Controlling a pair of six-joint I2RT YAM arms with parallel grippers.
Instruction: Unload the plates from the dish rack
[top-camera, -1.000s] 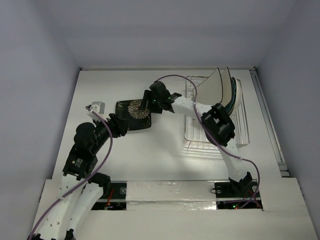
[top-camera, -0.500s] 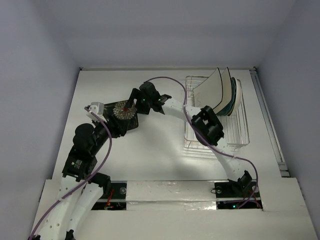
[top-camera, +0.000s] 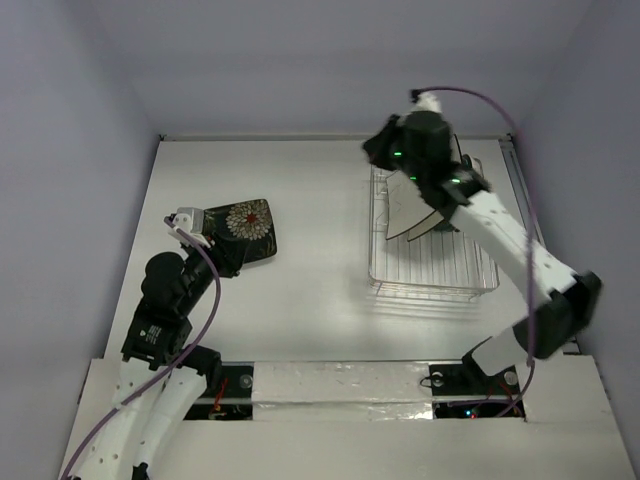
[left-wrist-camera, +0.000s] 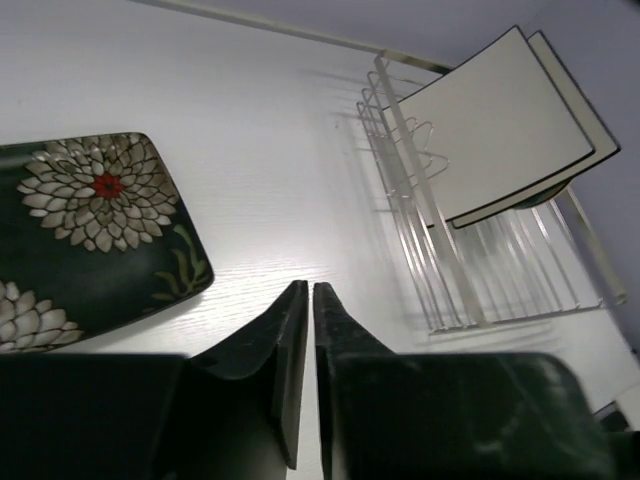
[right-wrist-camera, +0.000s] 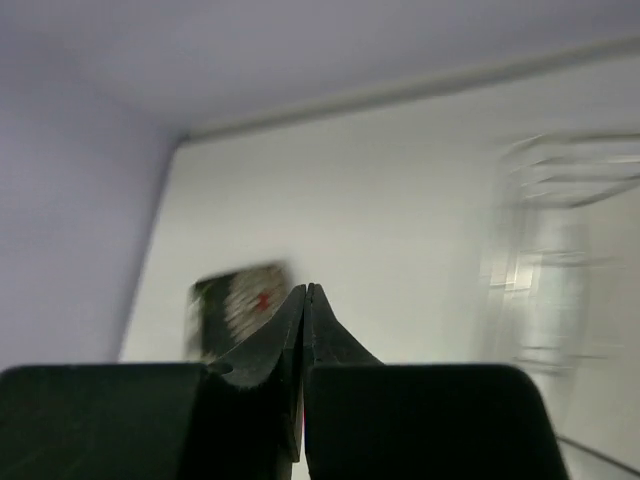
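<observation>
The dish rack sits on the white table in the right half of the overhead view. Two square cream plates with dark rims stand on edge in its far end, one leaning against the other. In the left wrist view they fill the upper right corner, and a sliver of something darker shows just behind their lower edge, too little of it to say what it is. The dark square plate, painted with white flowers and a red centre, lies flat on the table in the left half of the overhead view, well apart from the rack. The left gripper is by that plate's lower edge in the overhead view. Its two fingers are pressed together with only a thin slit between them and nothing caught in it. In its own view the plate lies at the left edge of the frame, and the fingertips are clear of its rim. The right arm is raised over the far end of the rack, at the upper right of the overhead view, and partly hides the standing plates there. The right gripper is clenched too, its fingers meeting at the tips and holding nothing. Its camera picture is smeared: the dark plate shows only as a blurry patch low and left of centre, and the rack as pale streaks at the right edge.
</observation>
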